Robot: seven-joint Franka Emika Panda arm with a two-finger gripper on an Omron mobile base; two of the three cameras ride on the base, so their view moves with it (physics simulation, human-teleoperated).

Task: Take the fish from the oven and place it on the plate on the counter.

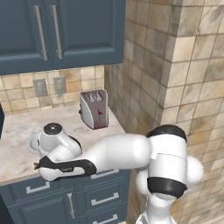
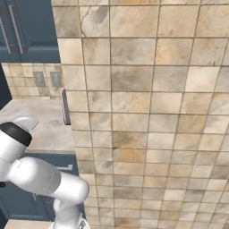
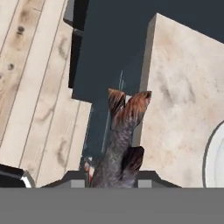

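Between the claw (image 3: 112, 177) tips sits the fish (image 3: 118, 144), gripped, tail out over the surface (image 3: 175, 87) edge. Your plate (image 3: 215, 157) lies aside; a loose grip could drop it short.

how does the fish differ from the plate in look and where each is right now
The fish is dark grey and slender with a reddish forked tail; the plate is white and rounded. The fish is held in the jaws above the counter's edge; the plate rests on the counter. Both appear in the hand view.
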